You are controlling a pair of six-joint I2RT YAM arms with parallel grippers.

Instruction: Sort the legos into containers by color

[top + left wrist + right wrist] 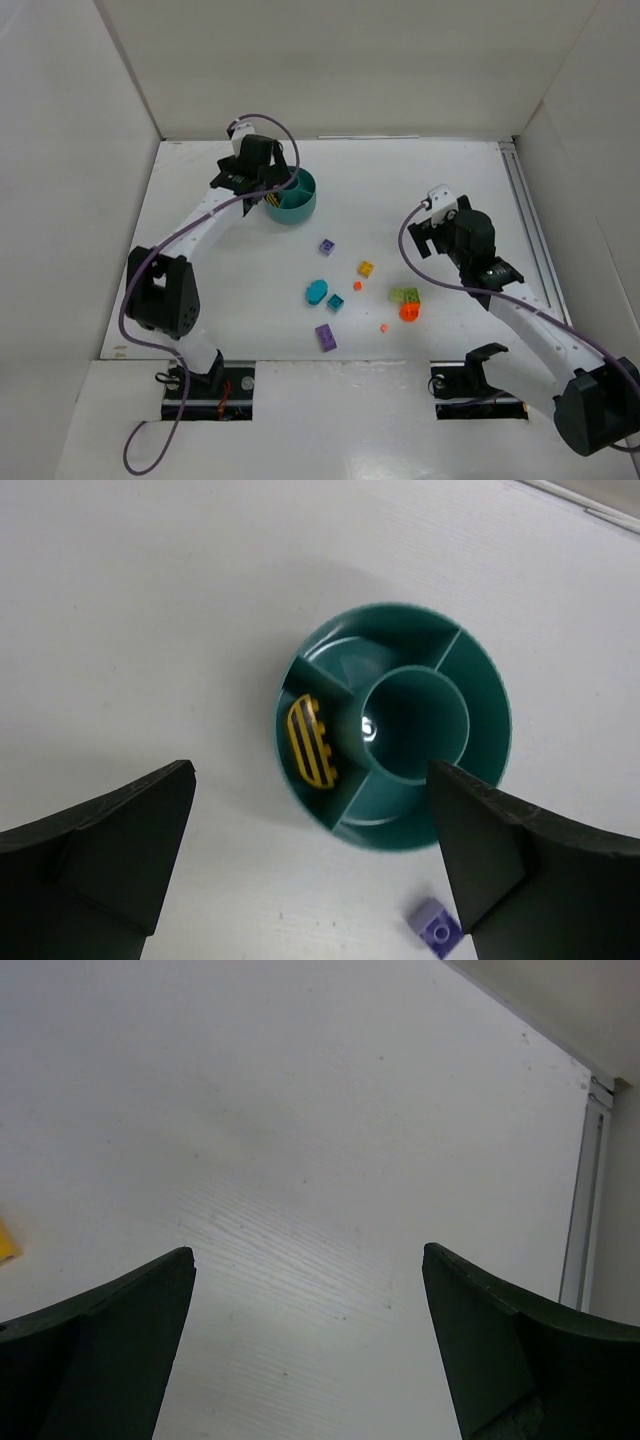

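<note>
Left gripper (310, 770) above dish (494, 695), wrist view reveals yellow lego (312, 742)

The top camera sits high above and behind the left arm (200, 232) and the right arm (525, 315) and looks down on the whole table (430, 190) from far. The left wrist camera looks almost straight down from close above the teal dish (492, 680), the left arm's fingers (100, 850) at its lower corners. This dish and the purple brick (437, 927) beside it appear in the top view too. The right wrist camera faces bare table closely, between the right arm's fingers (90, 1350).
</note>
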